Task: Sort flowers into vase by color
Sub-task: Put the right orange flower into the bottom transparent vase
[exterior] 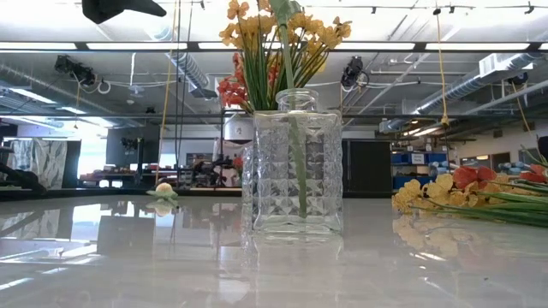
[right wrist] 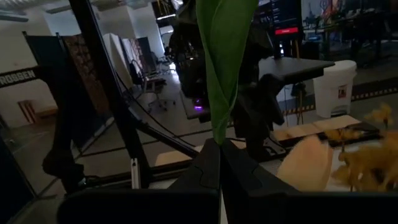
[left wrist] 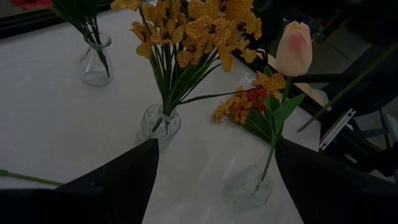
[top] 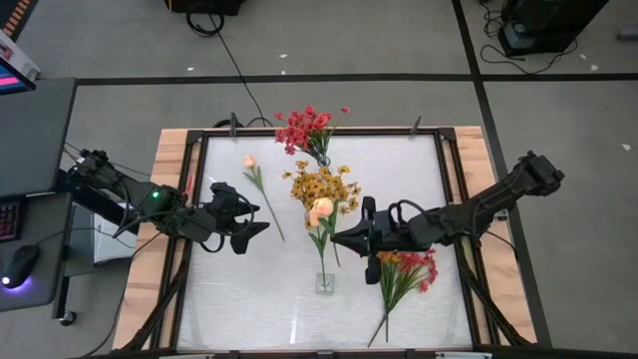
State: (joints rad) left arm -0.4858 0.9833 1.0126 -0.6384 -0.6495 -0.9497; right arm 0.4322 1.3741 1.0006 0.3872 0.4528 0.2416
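Square cut-glass vase sat nearest the low camera, one green stem standing in it. That stem belonged to the peach tulip, and the right gripper was clamped on a second, separate one, fingers pressed together, beside the one in the vase.

Left gripper hovered across from the right one, fingers apart and empty, with a loose peach tulip lying just beyond it on the table.

Beyond the right gripper stood the yellow bunch in a round glass vase, and past that the red bunch in another vase. Mixed red-and-yellow sprigs lay unsorted right beside the right wrist.

Risks, as I judged them:
- the grip was on a leaf as well as the stem, so it could slip or tear on a lift
- any sideways drag would likely tip the light square vase
- the yellow bunch sat close enough for the arm to snag

Table was white and glossy, mirror-like in the low view, so things would slide easily. Wood frame around it. Room behind was an open lab with ceiling ducts, shelving and a lit monitor.
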